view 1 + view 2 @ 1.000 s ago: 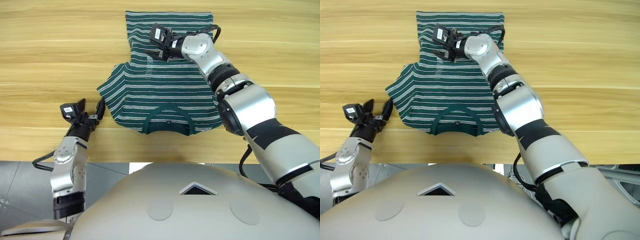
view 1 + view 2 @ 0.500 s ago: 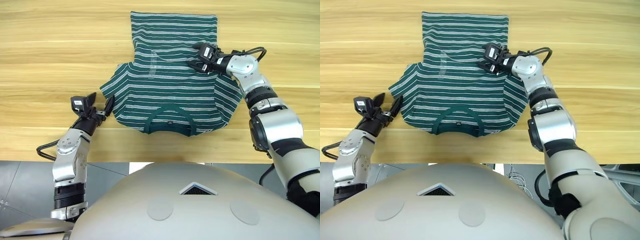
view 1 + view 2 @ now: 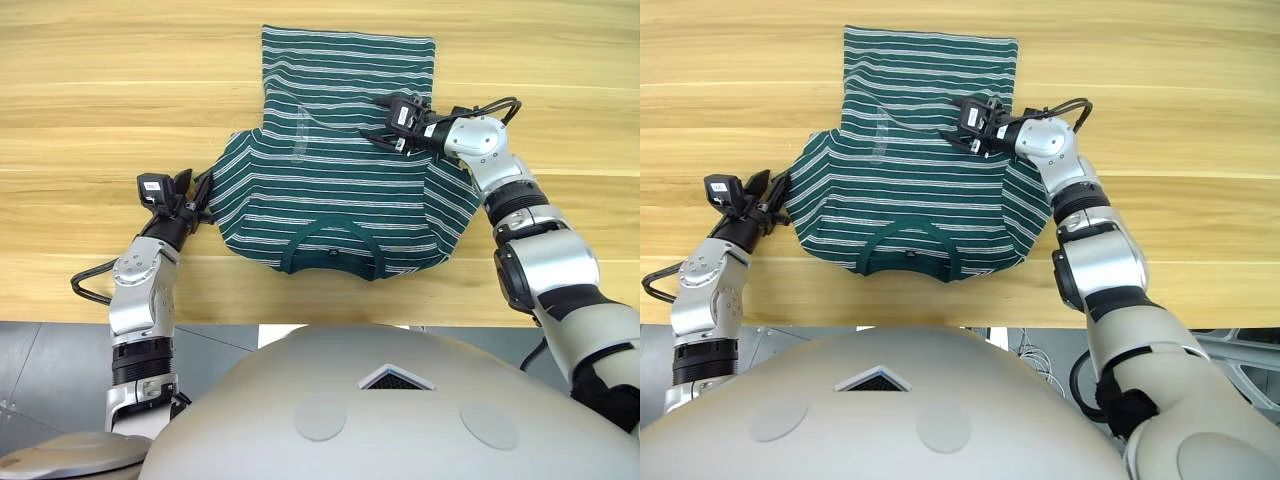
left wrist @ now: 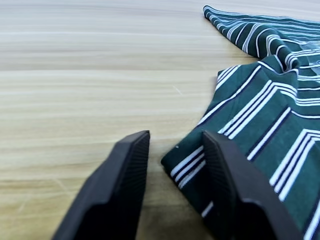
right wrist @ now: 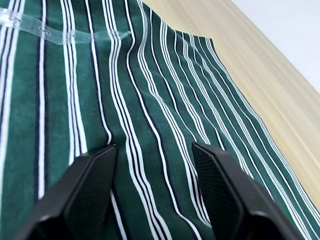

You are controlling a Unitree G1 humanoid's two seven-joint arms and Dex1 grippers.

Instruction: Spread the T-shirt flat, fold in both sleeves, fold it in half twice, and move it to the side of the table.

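- Watching from beside the table, I take this to be the sleeve-folding step. The green striped T-shirt [image 3: 330, 190] lies spread on the wooden table [image 3: 100, 100], with its collar [image 3: 332, 235] toward the robot and its hem [image 3: 348, 38] at the far end.
- The left pincer [image 3: 196, 190] sits low on the table at the tip of the left sleeve [image 3: 222, 172]. Its two fingers stand a moderate way apart and grip nothing. The corner of the cuff lies between them, closer to one finger than the other.
- The right pincer [image 5: 152, 150] is over the shirt's body, on the right side of the chest. Its fingers are a moderate way apart, with striped cloth lying flat under and between them, and nothing is pinched. A clear plastic strip [image 5: 75, 34] stuck to the cloth lies a little ahead of its fingertips.
- The left sleeve sticks out sideways from the body, so I judge that fold not yet done. The right sleeve also sticks out sideways from the body.
- Next, the left pincer needs to close on the cuff between its fingers. It should then lift it only slightly and carry it across toward the right pincer, laying it on the chest.
- The right pincer could press the body down meanwhile, or the whole shirt may drag along.
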